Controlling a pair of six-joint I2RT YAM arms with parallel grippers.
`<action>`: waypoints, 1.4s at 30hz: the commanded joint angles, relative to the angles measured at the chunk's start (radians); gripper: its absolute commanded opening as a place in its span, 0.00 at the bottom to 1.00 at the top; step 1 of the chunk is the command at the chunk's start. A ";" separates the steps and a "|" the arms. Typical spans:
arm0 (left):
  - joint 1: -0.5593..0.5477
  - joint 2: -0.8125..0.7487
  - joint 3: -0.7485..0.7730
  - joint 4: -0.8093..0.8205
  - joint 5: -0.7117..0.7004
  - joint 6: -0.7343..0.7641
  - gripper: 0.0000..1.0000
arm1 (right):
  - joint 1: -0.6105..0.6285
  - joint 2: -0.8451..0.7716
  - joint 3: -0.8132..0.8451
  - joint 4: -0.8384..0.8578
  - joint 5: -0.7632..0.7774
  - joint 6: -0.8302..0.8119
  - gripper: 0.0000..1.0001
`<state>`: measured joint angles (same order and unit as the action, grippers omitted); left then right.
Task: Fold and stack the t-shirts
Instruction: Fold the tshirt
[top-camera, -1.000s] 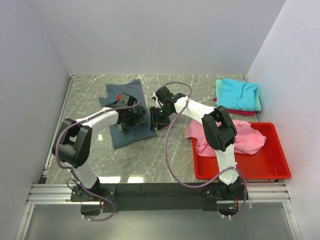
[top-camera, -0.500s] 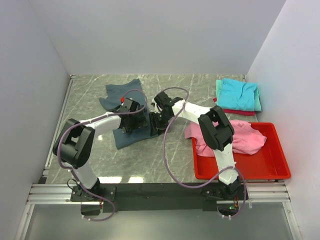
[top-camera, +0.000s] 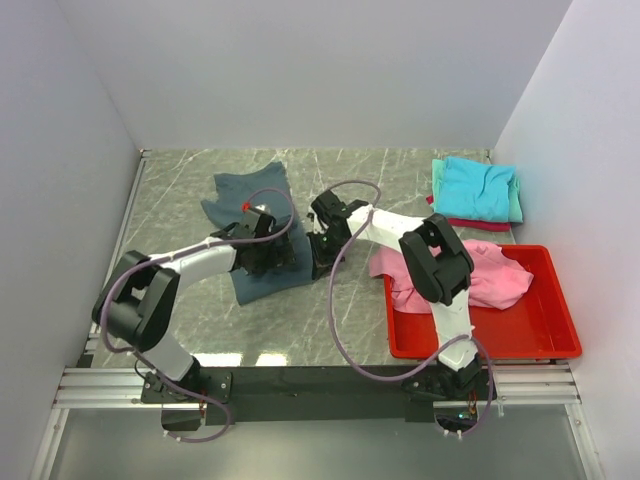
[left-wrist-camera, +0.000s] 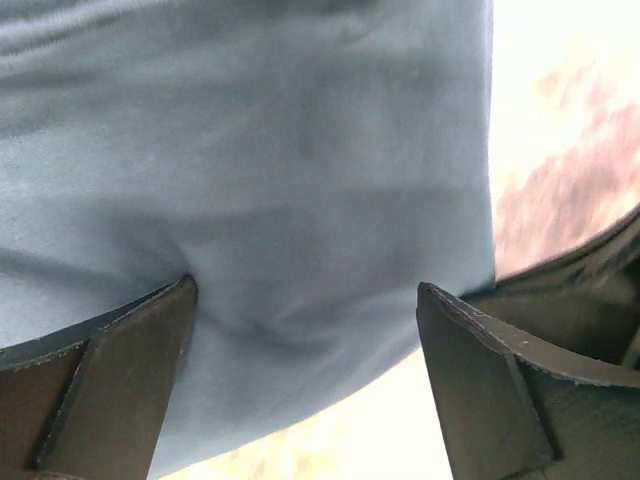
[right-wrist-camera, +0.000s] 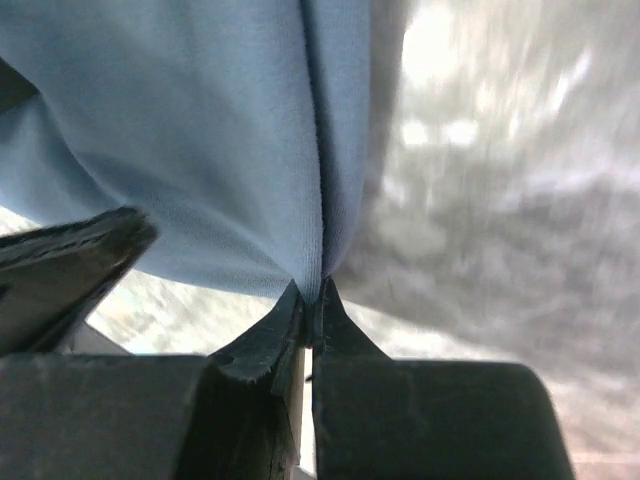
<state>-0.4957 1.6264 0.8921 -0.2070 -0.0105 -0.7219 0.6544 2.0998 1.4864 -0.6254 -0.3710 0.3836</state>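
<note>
A dark slate blue-grey t-shirt (top-camera: 245, 195) lies on the marble table at centre left. My right gripper (top-camera: 319, 256) is at its right edge, shut on a pinched fold of the cloth (right-wrist-camera: 330, 200); the closed tips (right-wrist-camera: 312, 292) meet right at the hem. My left gripper (top-camera: 272, 256) rests low over the shirt's near part, open wide, with blue cloth (left-wrist-camera: 300, 180) spread under and between its fingers (left-wrist-camera: 150, 340). A pink t-shirt (top-camera: 480, 272) hangs half out of the red bin. Folded turquoise (top-camera: 478, 185), mint and red tees are stacked at the back right.
The red plastic bin (top-camera: 520, 335) sits at the front right, close to the right arm's base. White walls close in the table on three sides. A purple cable (top-camera: 335, 320) loops from the right arm over the table's middle.
The right gripper has closed on the blue-grey shirt's right edge. Both grippers have slid a little nearer the front edge, the left one moving rightwards along the cloth.
</note>
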 joint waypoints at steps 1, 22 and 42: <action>-0.020 -0.058 -0.065 -0.199 0.078 0.016 0.99 | 0.022 -0.046 -0.080 -0.161 0.069 -0.046 0.00; 0.172 -0.292 0.044 -0.436 -0.046 -0.108 0.99 | 0.220 -0.373 -0.336 -0.401 -0.019 0.017 0.01; 0.212 0.176 0.550 -0.209 0.144 0.070 0.89 | 0.015 -0.236 0.230 -0.346 0.224 -0.015 0.57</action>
<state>-0.2565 1.7508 1.3834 -0.4732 0.0696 -0.7033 0.7197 1.8061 1.6886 -1.0882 -0.2028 0.3695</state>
